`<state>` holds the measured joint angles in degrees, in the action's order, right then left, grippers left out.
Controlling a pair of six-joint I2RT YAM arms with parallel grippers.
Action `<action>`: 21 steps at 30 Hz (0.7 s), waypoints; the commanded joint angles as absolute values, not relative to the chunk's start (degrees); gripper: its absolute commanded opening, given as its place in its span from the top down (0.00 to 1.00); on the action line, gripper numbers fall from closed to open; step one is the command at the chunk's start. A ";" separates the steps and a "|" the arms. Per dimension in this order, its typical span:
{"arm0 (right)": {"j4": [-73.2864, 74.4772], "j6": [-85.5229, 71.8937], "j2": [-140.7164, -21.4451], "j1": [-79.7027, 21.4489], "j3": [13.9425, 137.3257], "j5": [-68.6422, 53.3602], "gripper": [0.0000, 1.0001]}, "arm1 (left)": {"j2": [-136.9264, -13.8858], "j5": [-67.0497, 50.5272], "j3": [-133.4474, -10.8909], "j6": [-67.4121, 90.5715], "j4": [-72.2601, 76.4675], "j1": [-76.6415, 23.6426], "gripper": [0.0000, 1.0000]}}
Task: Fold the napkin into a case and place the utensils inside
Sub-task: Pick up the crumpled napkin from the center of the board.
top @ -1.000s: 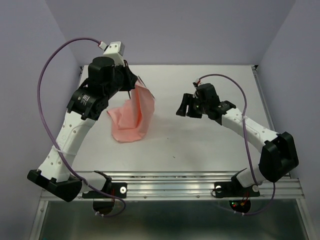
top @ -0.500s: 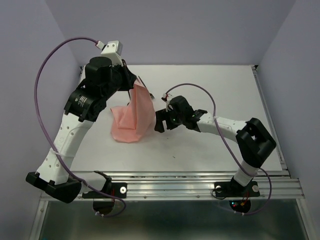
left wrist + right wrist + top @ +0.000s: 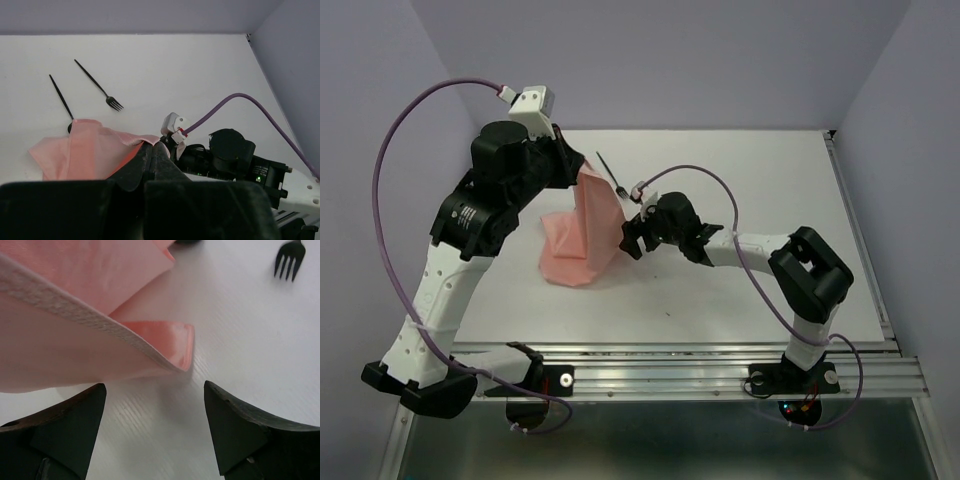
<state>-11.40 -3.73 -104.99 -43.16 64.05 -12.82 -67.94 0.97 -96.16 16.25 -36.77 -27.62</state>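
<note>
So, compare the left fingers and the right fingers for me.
The left fingers are shut on the napkin; the right fingers are open and hold nothing. The left fingers hold part of it up off the table; the right fingers sit low by its lower edge. Both are black.

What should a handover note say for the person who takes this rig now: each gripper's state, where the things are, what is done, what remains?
Left gripper: shut on the napkin, one edge lifted, the rest on the table.
Right gripper: open, low beside the napkin's hanging edge, holding nothing.
Fork and spoon: on the table beyond the napkin, the spoon bowl at the napkin's edge.
Done: nothing finished; no case yet.
To do: fold the case, put both utensils inside.
</note>
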 commanded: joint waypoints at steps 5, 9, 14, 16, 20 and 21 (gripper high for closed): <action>-28.22 3.86 -107.04 -43.24 61.60 -25.73 0.16 | -64.34 0.79 -96.86 14.59 -35.77 -27.25 1.00; -27.16 3.52 -108.02 -43.24 63.28 -29.53 0.20 | -64.60 1.41 -96.86 14.59 -36.21 -27.25 1.00; -29.36 2.38 -108.37 -43.24 62.66 -28.21 0.24 | -64.95 1.32 -97.03 14.15 -36.04 -27.25 1.00; -29.53 1.50 -108.89 -43.24 63.02 -28.82 0.31 | -65.21 1.23 -97.21 13.89 -35.95 -27.25 1.00; -29.53 0.26 -108.37 -43.24 62.41 -27.34 0.65 | -65.65 2.46 -97.38 13.97 -36.04 -27.25 1.00; -29.44 0.26 -108.02 -43.24 61.36 -26.64 0.69 | -65.83 2.63 -97.38 13.97 -35.95 -27.25 1.00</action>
